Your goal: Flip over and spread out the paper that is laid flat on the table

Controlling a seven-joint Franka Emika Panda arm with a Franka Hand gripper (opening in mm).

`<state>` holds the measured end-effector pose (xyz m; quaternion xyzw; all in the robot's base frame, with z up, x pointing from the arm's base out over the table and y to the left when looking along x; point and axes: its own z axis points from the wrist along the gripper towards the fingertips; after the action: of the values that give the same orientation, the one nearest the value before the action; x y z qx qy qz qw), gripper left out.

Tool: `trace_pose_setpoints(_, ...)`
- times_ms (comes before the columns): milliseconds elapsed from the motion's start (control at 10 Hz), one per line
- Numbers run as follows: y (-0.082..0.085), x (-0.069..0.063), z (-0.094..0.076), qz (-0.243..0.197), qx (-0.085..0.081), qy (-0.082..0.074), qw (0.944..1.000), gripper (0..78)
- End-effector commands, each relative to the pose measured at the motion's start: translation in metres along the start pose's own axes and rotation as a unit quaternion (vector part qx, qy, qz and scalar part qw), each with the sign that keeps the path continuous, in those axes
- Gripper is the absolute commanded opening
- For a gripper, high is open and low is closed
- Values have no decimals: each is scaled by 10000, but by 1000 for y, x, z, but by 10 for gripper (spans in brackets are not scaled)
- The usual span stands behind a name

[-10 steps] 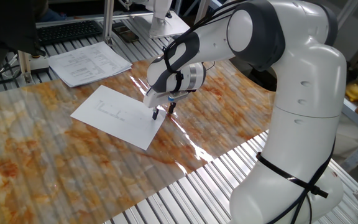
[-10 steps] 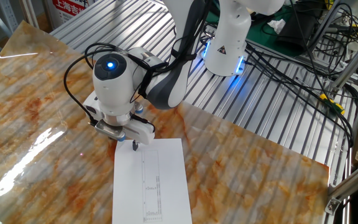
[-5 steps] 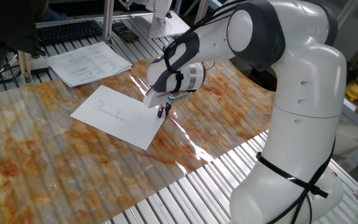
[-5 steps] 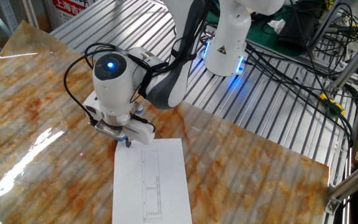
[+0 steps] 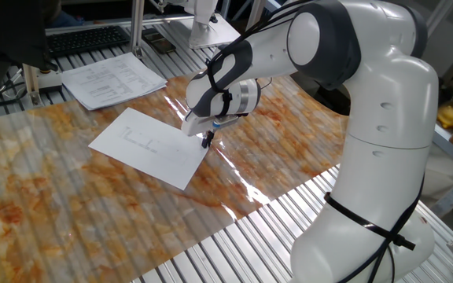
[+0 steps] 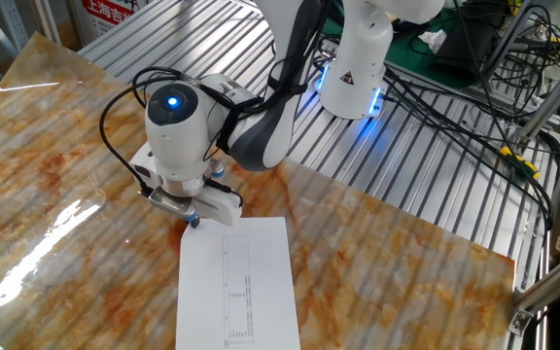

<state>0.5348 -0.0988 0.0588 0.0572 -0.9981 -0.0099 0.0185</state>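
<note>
The fingers [image 5: 206, 141] look pinched together on the near corner of the paper [image 5: 152, 146] (its long side runs away from them across the worktop [image 5: 69, 212])

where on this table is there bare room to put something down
Bare marbled table lies open in front of the paper, toward the camera. It is crowded behind the paper, by the printed stack, and at its corner under the gripper.

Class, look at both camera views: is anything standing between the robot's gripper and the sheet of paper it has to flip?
Nothing visible does. The gripper is right at the edge of the paper, which lies flat on the table. The stack of printed pages sits well off to the side.
</note>
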Motion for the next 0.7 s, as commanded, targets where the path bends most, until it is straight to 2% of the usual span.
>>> trace_pose_setpoints(100, 7, -1, -2, 197, 27, -51, 9998, 11)
trace_pose_setpoints(300, 14, 1, -7, 305, 37, -22, 9995, 11)
trace_pose_setpoints(700, 14, 0, -11, 320, 70, -3, 9995, 11)
